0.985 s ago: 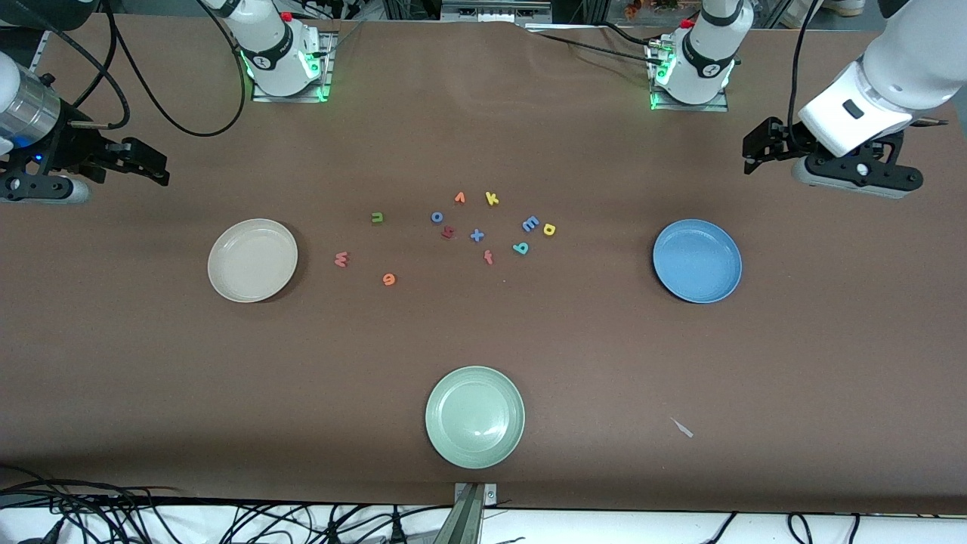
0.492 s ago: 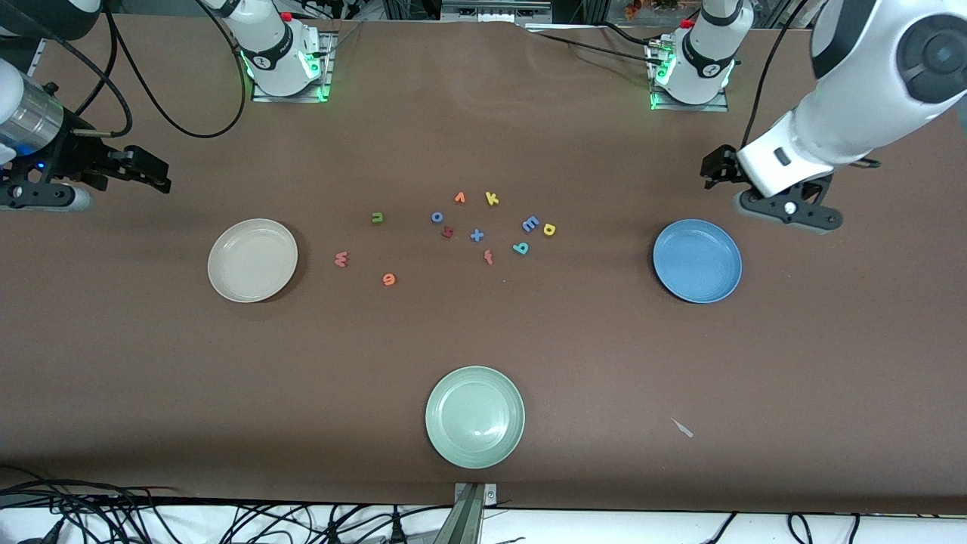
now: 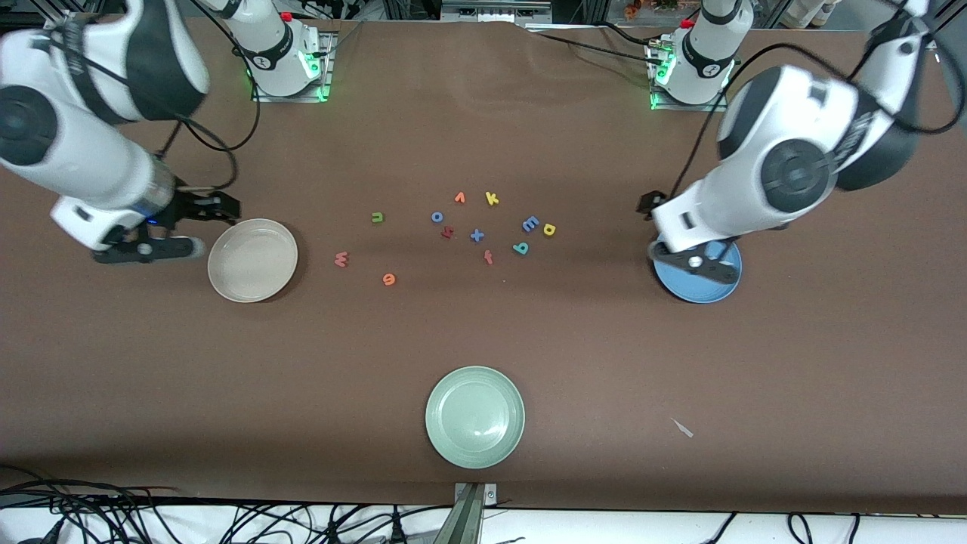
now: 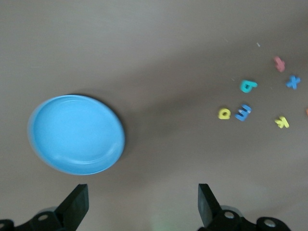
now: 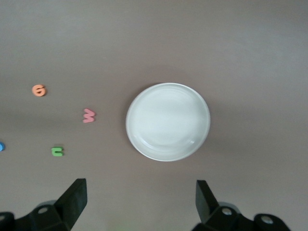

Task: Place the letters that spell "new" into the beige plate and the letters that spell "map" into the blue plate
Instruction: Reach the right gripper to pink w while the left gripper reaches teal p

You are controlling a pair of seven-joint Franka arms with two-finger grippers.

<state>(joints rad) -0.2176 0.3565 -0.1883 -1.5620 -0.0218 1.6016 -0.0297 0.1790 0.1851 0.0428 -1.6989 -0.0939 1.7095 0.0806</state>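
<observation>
Front view: the brown surface (image 3: 483, 340) carries three plates and a loose cluster of small foam letters. The beige plate (image 3: 252, 260) lies toward the right arm's end, the blue plate (image 3: 706, 283) toward the left arm's end, and a pale green plate (image 3: 474, 416) sits nearest the front camera, well apart from both. No plate holds a letter. The green n (image 3: 377, 217), pinkish-red w (image 3: 341, 259) and orange e (image 3: 389, 279) lie between the beige plate and the rest of the cluster. The light blue m (image 3: 531, 224), yellow looped letter (image 3: 549, 229) and teal looped letter (image 3: 520, 247) sit close together on the cluster's edge toward the blue plate. Among the others are an orange v (image 3: 459, 198), a yellow k (image 3: 492, 199), a blue o (image 3: 437, 217), a dark red h (image 3: 448, 233), a blue x (image 3: 477, 235) and a red t (image 3: 489, 257). The right gripper (image 3: 219, 208) hangs just beside the beige plate's rim. The left gripper (image 3: 648, 205) is over the rim of the blue plate, its arm covering part of it.

Left wrist view: the left gripper's jaws are spread wide with nothing between them, over bare surface near the blue plate, the m, yellow and teal letters farther off.

Right wrist view: the right gripper's jaws are also spread and empty, with the beige plate beneath and the w, n and e beside it.
</observation>
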